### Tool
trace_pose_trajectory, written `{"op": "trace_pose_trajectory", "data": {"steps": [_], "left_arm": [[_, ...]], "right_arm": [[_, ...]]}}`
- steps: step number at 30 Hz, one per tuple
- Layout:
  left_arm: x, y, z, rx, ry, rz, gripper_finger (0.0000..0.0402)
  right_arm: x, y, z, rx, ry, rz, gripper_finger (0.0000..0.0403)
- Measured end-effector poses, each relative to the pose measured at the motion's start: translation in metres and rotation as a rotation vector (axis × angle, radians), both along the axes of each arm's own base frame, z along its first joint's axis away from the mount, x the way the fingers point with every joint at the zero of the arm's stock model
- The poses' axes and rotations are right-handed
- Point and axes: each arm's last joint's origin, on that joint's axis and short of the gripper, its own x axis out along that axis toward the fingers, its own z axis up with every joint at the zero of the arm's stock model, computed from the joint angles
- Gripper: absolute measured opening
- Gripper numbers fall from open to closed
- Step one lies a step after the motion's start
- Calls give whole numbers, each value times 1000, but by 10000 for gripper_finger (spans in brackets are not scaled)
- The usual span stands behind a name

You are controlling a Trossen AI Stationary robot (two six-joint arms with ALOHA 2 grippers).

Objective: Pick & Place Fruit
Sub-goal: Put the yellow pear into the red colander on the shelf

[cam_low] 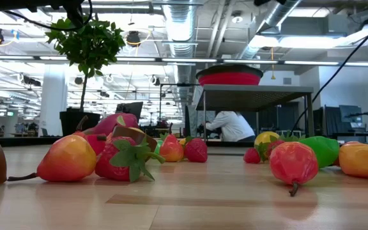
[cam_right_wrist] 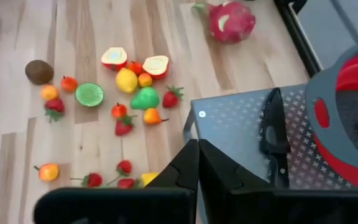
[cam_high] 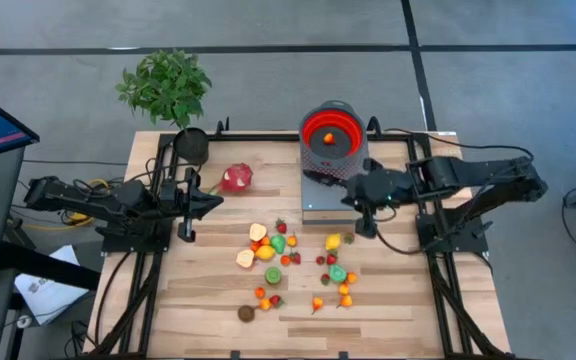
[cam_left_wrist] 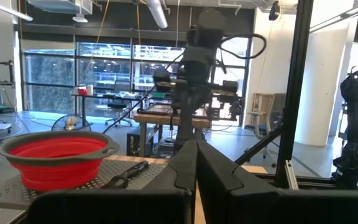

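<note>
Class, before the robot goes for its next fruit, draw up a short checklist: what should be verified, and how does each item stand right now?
1. Right claw empty: ok, shut on nothing, above the grey platform.
2. Left claw out of the way: ok, shut, at its own side.
3. Red bowl ready: ok, upright, one orange fruit inside.
4. Fruits reachable: ok, scattered on the wooden table.
5. Knife clear of the path: cannot tell, it lies beside the bowl.

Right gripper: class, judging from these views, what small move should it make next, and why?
Probably swing back down toward the loose fruit and open. The right gripper is shut with nothing between its fingers, above the grey platform; one orange piece already lies in the red bowl, and many fruits remain on the table.
</note>
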Motion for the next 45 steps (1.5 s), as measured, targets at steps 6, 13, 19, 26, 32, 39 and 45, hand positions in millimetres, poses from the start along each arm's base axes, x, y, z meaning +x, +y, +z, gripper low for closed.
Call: {"op": "trace_pose_trajectory", "data": {"steps": [6,13,19,26,32,39,45], "left_arm": [[0,0,0,0,1,0,3],[0,0,0,0,1,0,3],[2,0,-2,3,16,0,3],[8,-1,-7,9,56,0,3],[11,-2,-8,11,66,0,3],[11,-2,-8,11,69,0,3],[11,-2,-8,11,69,0,3]], "right_arm": [[-3,26,-1,-61,-41,-50,2],[-10,49,0,-113,-88,-30,1],[-11,54,3,-177,-143,-71,1],[13,51,-29,-253,-174,35,1],[23,34,-51,-114,-154,123,1],[5,12,-51,-70,-147,142,1],[-24,2,-40,-80,-249,158,1]]}}
